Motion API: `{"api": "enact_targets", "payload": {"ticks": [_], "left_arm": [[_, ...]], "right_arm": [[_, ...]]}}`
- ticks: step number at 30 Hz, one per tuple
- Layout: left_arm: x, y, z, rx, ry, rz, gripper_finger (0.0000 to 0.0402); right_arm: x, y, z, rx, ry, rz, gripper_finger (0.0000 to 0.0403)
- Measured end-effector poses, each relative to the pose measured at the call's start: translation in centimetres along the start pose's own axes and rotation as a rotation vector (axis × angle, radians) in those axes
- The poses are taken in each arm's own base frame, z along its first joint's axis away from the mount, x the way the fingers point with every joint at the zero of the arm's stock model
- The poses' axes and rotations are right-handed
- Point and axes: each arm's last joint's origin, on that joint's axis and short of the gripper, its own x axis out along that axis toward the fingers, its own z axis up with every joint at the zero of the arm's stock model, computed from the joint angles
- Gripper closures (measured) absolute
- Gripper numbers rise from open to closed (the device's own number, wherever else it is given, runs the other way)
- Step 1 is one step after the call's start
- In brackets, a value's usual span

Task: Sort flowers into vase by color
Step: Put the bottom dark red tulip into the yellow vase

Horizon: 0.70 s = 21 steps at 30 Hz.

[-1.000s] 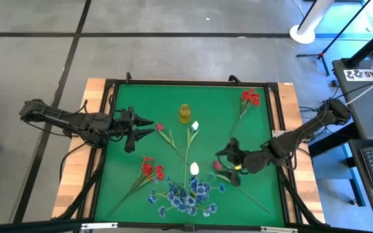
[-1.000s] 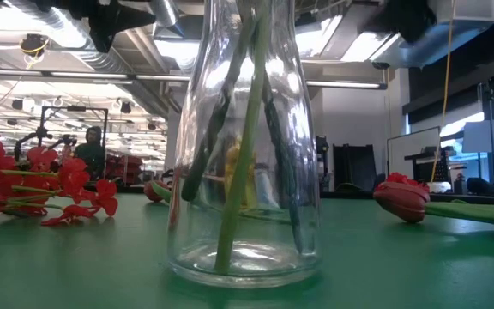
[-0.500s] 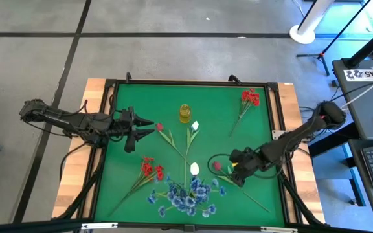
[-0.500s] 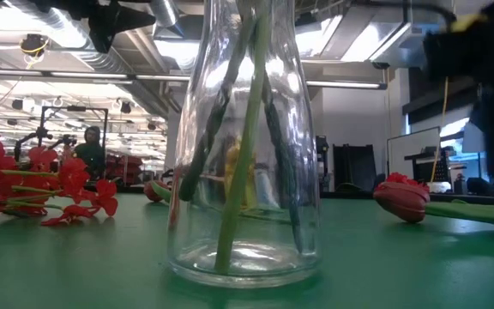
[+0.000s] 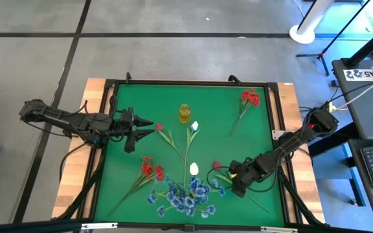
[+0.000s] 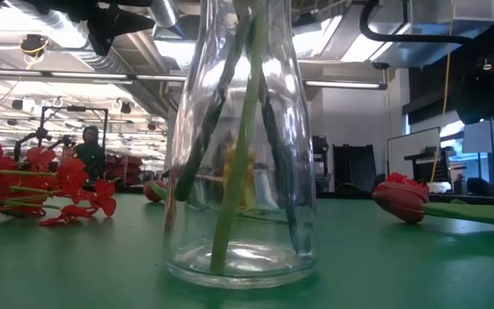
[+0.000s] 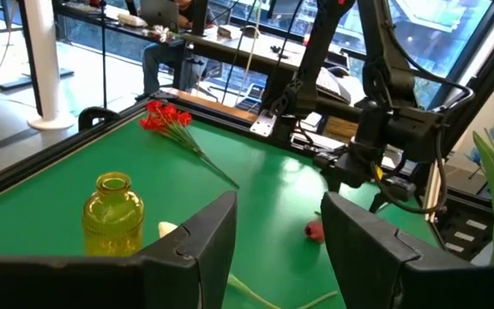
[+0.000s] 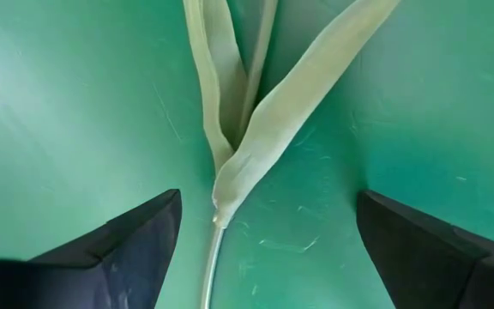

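Observation:
A dark red rosebud [image 5: 217, 166] lies on the green mat, its stem running toward the near right corner. My right gripper [image 5: 236, 182] points down over that stem and is open. In the right wrist view the gripper [image 8: 268, 249] has the stem [image 8: 210, 268] and its pale leaves [image 8: 256, 137] between its fingers, and neither finger touches them. My left gripper [image 5: 146, 127] waits open and level at the mat's left side, holding nothing. A small yellow vase [image 5: 184, 113] stands at the far middle. A clear glass vase [image 6: 243, 146] with green stems in it fills the low view.
Red cluster flowers lie at the far right [image 5: 250, 98] and near left [image 5: 151, 168]. White buds [image 5: 194, 169] and another rosebud [image 5: 160, 127] lie mid-mat. Blue flowers [image 5: 186, 195] crowd the near edge. A black frame [image 5: 186, 83] borders the mat.
My right gripper has sunk toward the mat and shifted toward the near edge, from beside the rosebud's head to over its stem. It has tipped from a downward slant to pointing down and has rolled about its own line. It has stayed open.

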Motion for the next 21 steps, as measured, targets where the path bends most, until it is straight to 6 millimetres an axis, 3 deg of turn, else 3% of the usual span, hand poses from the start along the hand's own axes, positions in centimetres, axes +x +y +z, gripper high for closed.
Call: {"api": "enact_targets", "payload": {"ticks": [7, 14, 21], "left_arm": [[0.0, 0.0, -0.1, 0.006, 0.014, 0.005, 0.0235], [0.0, 0.0, -0.1, 0.006, 0.013, 0.005, 0.0235], [0.0, 0.0, -0.1, 0.001, 0.013, 0.004, 0.0235]], "right_arm": [[0.3, 0.0, 0.2, -0.014, -0.05, -0.033, 0.0065], [-0.5, 0.7, 0.5, -0.054, -0.029, -0.065, 0.0126], [-1.2, 2.3, 1.3, -0.108, -0.109, 0.041, 0.0174]]}}
